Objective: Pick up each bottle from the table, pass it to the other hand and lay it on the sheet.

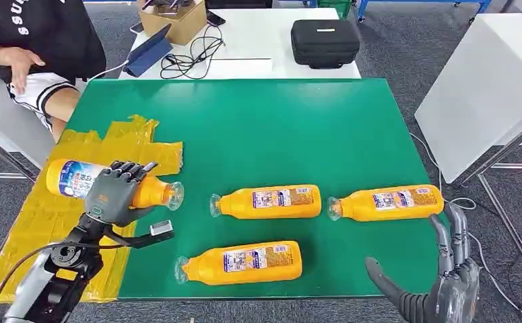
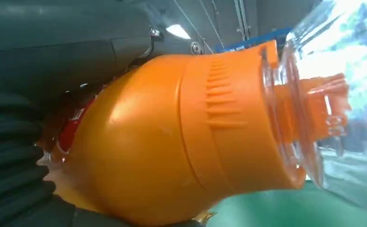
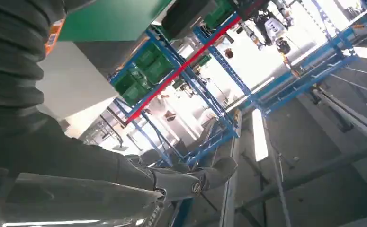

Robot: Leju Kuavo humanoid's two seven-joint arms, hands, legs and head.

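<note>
Under the curled fingers of the left hand lies an orange bottle, gripped around its shoulder, its clear cap pointing toward the middle of the green counter and its blue-labelled base out over the yellow sheet; it is lifted well above the sheet. From the left wrist view the same bottle's orange neck fills the space between thumb and fingers, with the transparent cap sticking out beyond them. Past the cap, away from the fingers, three more bottles lie on their sides on the counter: one closest to the held cap, one just beyond it in the same row, and one nearer the counter's front edge. At the front right corner of the counter, the right hand is raised with fingers spread and upright, holding nothing; the nearest bottle lies just ahead of its fingertips, apart from them. A seated person is at the far left corner, beyond the sheet.
</note>
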